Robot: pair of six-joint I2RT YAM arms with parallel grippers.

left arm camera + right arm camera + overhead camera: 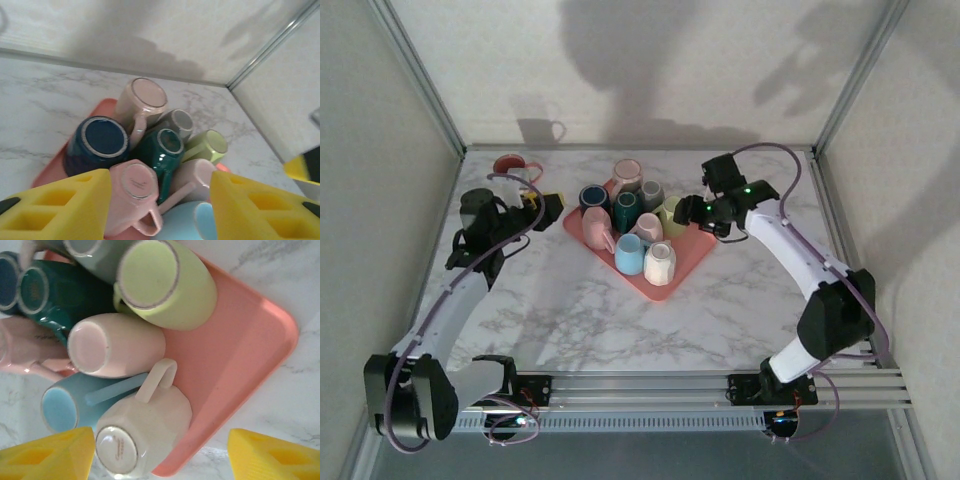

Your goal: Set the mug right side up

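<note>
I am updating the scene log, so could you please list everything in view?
tray: one, salmon pink, table centre
pink mugs: three, pink, on tray
navy mug: one, dark blue, tray's left
teal mug: one, dark teal, tray middle
grey mug: one, grey, tray back
lime mug: one, pale green, tray right
blue mug: one, light blue, tray front
cream mug: one, off-white, tray front corner
red mug: one, reddish, table's back left
table: one, white marble, under everything
left claw: one, yellow pads, open, left of tray
right claw: one, yellow pads, open, right of tray
</note>
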